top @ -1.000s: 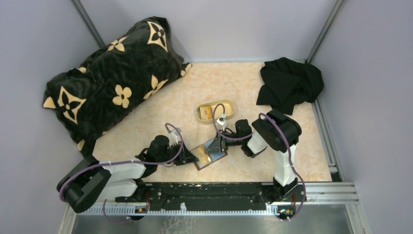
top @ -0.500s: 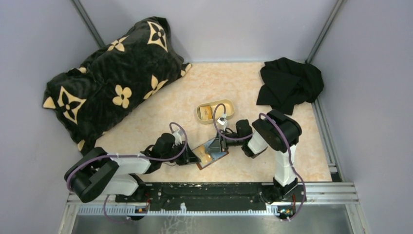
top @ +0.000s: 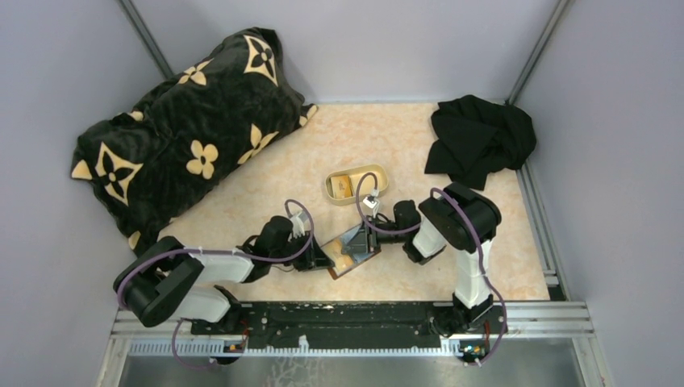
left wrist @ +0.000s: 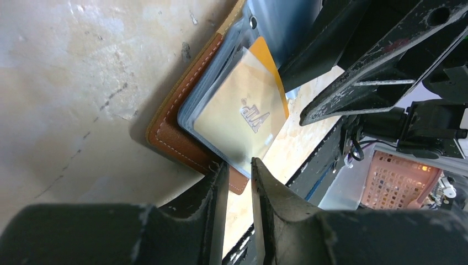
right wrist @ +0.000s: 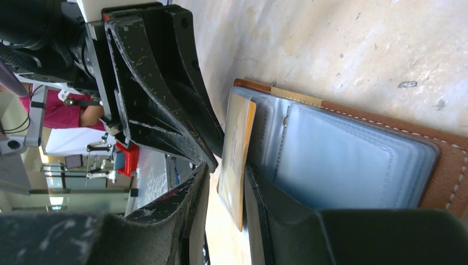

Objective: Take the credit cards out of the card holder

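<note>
The card holder (top: pixel 352 251) lies open near the table's front, brown outside (left wrist: pixel 171 132) with pale blue sleeves (right wrist: pixel 342 160). An orange-tan credit card (left wrist: pixel 243 116) sticks partly out of a sleeve and stands on edge (right wrist: pixel 236 138) in the right wrist view. My left gripper (top: pixel 324 258) comes in from the left, and its jaws (left wrist: pixel 238 164) pinch the holder's near corner. From the right, my right gripper (top: pixel 368 239) has its jaws (right wrist: pixel 226 168) either side of the card. The card rests against one finger, with a gap to the other.
A tan oval tray (top: pixel 375 173) with a card in it stands just behind the holder. A dark flowered cushion (top: pixel 185 137) fills the back left. A black cloth (top: pixel 480 141) is heaped at the back right. The black base rail (top: pixel 339 318) runs along the front.
My left arm has pushed rightward and the card holder has shifted and turned slightly with it. The right jaws have widened a little around the card.
</note>
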`<state>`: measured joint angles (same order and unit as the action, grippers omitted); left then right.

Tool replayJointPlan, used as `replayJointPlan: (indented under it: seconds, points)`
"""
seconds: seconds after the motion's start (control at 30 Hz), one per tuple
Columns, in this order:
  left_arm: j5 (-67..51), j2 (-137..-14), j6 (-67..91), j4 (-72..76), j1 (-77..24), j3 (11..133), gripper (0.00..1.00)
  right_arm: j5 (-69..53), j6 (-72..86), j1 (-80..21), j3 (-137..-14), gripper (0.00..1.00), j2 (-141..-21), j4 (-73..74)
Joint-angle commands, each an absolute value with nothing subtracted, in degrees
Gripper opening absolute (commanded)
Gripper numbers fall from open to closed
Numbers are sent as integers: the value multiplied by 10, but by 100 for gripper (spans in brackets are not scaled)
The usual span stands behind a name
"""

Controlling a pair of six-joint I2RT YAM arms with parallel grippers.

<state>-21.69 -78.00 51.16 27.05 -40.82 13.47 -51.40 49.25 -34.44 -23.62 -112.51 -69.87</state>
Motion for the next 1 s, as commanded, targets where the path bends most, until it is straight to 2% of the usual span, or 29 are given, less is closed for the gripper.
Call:
replayJointPlan:
  seconds: [0.0,0.4,0.8,0.97]
  points:
    - [-121,-803,455,213,-387,146,31,-557,502,-362,-218,31,-1110,-706]
    - [-136,-845,441,218,-384,177,31,-563,499,-369,-229,31,-1111,-692]
    - [-139,-860,440,222,-382,179,31,-565,539,-387,-243,31,-1157,-770]
    - [-145,-866,446,233,-377,171,31,-562,525,-377,-240,30,-1140,-735]
